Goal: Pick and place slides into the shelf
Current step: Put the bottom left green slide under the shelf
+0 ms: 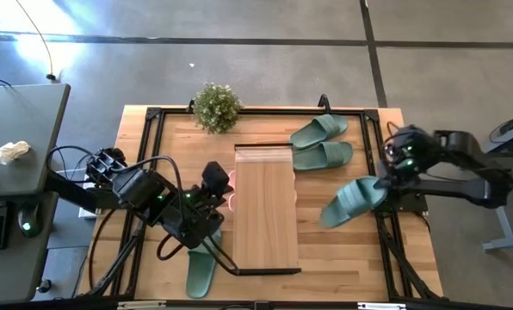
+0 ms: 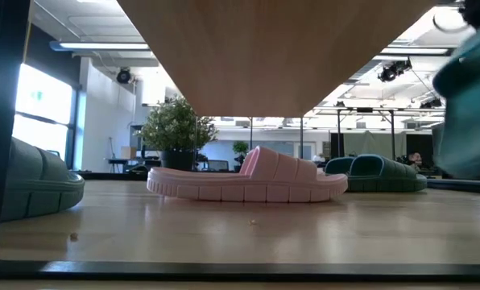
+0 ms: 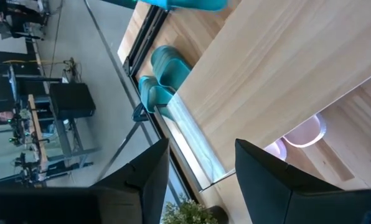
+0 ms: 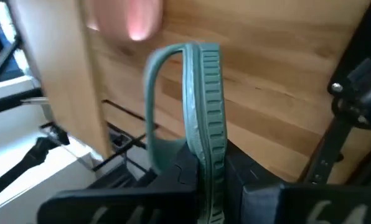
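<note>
Two arms at the slide shelf, one carrying a green slide.

The shelf (image 1: pixel 265 211) stands lengthwise mid-table with a pink slide (image 2: pixel 248 179) under its plank top. The right gripper (image 4: pixel 204 177), right of the shelf, is clamped on a green slide (image 1: pixel 353 200) held edge-up, its long axis slanting toward the shelf. The left gripper (image 1: pixel 215 191) is at the shelf's left side, fingers (image 3: pixel 269 177) apart, holding nothing. A green pair (image 1: pixel 321 142) lies near the far edge, another green slide (image 1: pixel 200 274) at the near-left.
</note>
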{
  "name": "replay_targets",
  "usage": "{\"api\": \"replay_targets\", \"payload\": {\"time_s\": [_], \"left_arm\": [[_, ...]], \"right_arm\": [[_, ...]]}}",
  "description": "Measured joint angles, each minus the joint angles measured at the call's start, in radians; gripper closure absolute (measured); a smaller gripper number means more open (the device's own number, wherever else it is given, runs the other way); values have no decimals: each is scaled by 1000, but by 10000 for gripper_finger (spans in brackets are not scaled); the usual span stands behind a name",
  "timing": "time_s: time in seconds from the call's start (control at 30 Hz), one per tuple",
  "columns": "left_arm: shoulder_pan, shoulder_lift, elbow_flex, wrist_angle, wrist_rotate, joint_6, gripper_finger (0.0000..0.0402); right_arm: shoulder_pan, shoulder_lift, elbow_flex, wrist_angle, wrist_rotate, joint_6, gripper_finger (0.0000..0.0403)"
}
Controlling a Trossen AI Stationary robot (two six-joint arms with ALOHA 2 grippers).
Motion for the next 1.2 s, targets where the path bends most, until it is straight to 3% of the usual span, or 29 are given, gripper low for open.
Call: {"api": "replay_targets", "payload": {"time_s": [0.2, 0.37, 0.73, 0.93, 1.2], "left_arm": [[0, 0, 0, 0, 17, -3, 236], [0, 0, 0, 0, 17, -4, 236], [1, 1, 0, 0, 17, -14, 236], [1, 1, 0, 0, 17, -30, 236], [1, 1, 0, 0, 16, -26, 236]], "right_arm": [[0, -96, -192, 69, -81, 22, 398], [0, -170, -318, 168, -82, 69, 398], [33, -106, -350, 334, -26, 28, 398], [140, 6, -369, 396, 11, 13, 398], [320, 28, -367, 433, 148, 191, 398]]}}
